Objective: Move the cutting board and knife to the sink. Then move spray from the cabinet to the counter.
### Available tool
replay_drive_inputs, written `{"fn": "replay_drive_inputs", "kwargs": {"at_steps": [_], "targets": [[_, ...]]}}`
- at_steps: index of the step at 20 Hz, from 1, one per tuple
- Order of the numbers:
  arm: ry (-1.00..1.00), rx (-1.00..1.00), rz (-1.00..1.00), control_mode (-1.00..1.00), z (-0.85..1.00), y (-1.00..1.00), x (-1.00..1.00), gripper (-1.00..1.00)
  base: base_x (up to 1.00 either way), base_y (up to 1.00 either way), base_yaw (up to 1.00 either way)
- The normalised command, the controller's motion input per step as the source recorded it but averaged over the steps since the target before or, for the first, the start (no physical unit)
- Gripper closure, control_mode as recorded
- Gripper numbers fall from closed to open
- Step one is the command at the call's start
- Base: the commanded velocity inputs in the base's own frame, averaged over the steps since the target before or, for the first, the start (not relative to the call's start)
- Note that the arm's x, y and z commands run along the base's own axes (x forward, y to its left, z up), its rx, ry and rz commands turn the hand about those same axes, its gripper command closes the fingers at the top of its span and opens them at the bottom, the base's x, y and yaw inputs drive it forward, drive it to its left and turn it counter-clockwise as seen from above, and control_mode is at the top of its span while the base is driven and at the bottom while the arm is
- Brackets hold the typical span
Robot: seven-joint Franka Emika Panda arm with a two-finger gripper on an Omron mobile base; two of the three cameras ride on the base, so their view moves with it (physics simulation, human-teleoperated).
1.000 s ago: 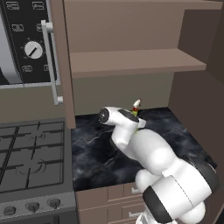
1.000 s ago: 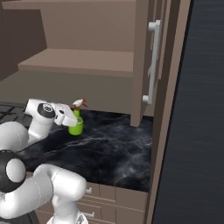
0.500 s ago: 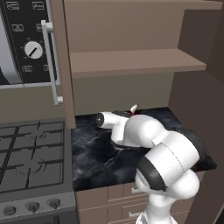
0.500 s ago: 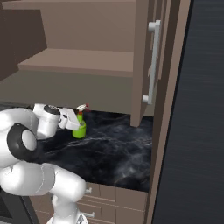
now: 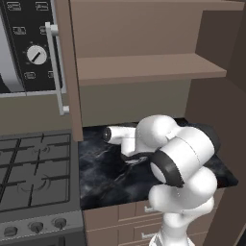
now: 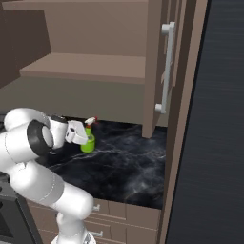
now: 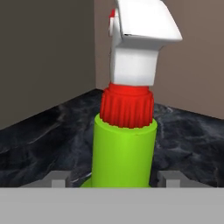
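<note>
While the cabinet (image 6: 86, 66) hangs with its door (image 6: 159, 71) swung wide and its shelf bare, the spray (image 6: 88, 141) is slightly tilted, coming down toward the counter (image 6: 128, 167) below that shelf, near the back wall; the gripper (image 7: 114, 178) sits around the bottle's green body, fingers (image 7: 59, 178) spread either side; actual contact I cannot tell; bare marble runs toward the counter's front edge.

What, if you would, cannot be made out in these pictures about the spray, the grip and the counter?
- Spray: its base is cut off at the bottom of the hand view, so contact with the counter is hidden; in the left base view the arm covers it.
- Gripper: finger tips flank the bottle; whether they touch it is unclear.
</note>
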Motion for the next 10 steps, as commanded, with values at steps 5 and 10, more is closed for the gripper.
{"fn": "replay_drive_inputs", "kwargs": {"at_steps": [5,10], "targets": [[0.0,0.0,-0.02,-1.0,-0.22,0.0,0.23,1.0,0.0,0.0,0.0],[0.0,0.0,-0.02,-1.0,-0.24,0.0,0.19,1.0,0.0,0.0,0.0]]}}
